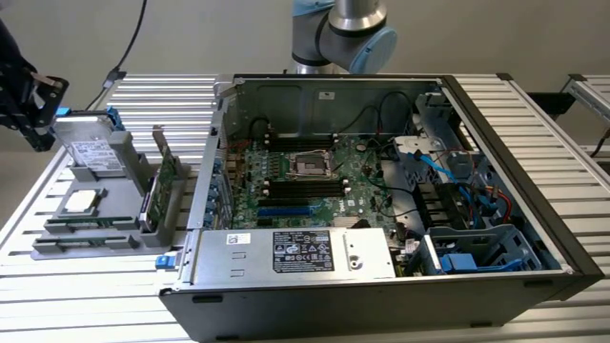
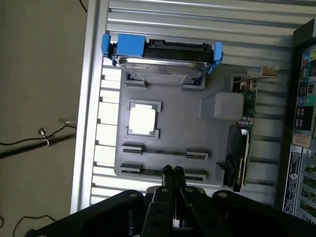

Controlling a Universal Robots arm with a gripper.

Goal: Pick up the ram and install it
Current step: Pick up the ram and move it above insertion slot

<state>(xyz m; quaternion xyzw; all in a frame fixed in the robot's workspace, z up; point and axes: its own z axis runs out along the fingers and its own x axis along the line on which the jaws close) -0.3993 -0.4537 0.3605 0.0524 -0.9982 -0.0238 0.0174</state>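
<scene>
The claw hangs over the near end of the gray tray, its two fingers pressed flat together with nothing between them: shut and empty. Just beyond the fingertips lies the ram, a thin stick set on edge between two clips, and a second stick sits in the matching cradle right behind it. That edge-up seating looks deliberate: the clips pin the ends and leave the long top edge free for a pinch from above. The tray keeps every part in its own pocket. The square processor is in a frame, the hard drive with its blue rails is propped at the far end, and the green card stands in a side slot. The wrist view gives the line-up of the fingers over the ram and the tray's layout from overhead. The exterior view gives the destination: the open computer case just beside the tray on the slatted surface, its motherboard exposed with dark memory slots running across it. There the ram shows low in the tray, well apart from those slots, so I judge the pick not yet made.
</scene>
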